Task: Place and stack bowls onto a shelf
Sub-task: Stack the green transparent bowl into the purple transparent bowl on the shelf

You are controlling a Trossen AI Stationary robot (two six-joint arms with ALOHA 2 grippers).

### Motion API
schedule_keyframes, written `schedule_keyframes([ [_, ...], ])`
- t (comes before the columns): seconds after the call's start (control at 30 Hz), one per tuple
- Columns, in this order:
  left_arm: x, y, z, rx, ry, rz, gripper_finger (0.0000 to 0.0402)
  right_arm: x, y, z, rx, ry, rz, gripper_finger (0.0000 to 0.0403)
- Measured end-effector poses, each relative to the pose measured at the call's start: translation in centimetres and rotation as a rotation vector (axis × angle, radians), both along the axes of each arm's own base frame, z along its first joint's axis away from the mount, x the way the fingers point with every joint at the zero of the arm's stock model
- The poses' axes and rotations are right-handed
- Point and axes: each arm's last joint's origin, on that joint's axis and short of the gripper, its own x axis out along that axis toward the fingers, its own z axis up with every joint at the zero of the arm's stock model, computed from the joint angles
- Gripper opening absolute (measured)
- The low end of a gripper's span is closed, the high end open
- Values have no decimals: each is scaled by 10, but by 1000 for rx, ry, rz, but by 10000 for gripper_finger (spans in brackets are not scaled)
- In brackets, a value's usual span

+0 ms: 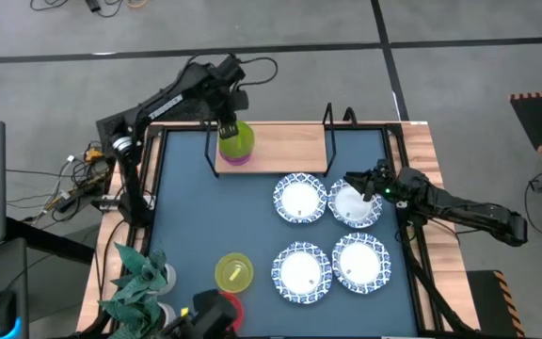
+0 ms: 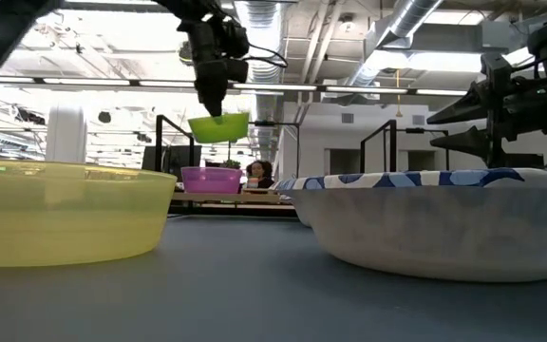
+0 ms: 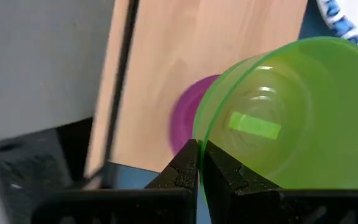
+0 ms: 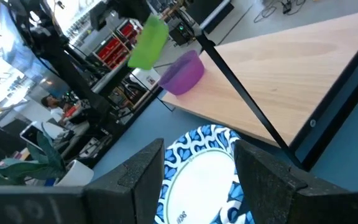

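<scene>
Above purple bowl (image 1: 237, 157): green bowl (image 1: 237, 139) rim pinched in left hand (image 3: 198, 163).

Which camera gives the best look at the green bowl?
The left wrist view: the green bowl fills it, rim pinched in the left gripper. The low view shows it hanging above the purple bowl; the high and right wrist views show it small.
</scene>
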Motion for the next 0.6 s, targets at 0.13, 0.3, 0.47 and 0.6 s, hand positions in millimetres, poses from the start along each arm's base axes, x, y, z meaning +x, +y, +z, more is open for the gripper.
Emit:
schedule_keyframes([
  [0.13,7,19,-2,28,27,-51,0,0,0,0,5,-2,-1,220],
  [0.3,6,30,-12,-39,47,-96,0,0,0,0,20,-9,-3,220],
  [0.47,5,26,-20,-75,99,-153,0,0,0,0,20,-9,-3,220],
  [0.6,8,26,-19,-69,64,-173,0,0,0,0,17,-2,-5,220],
])
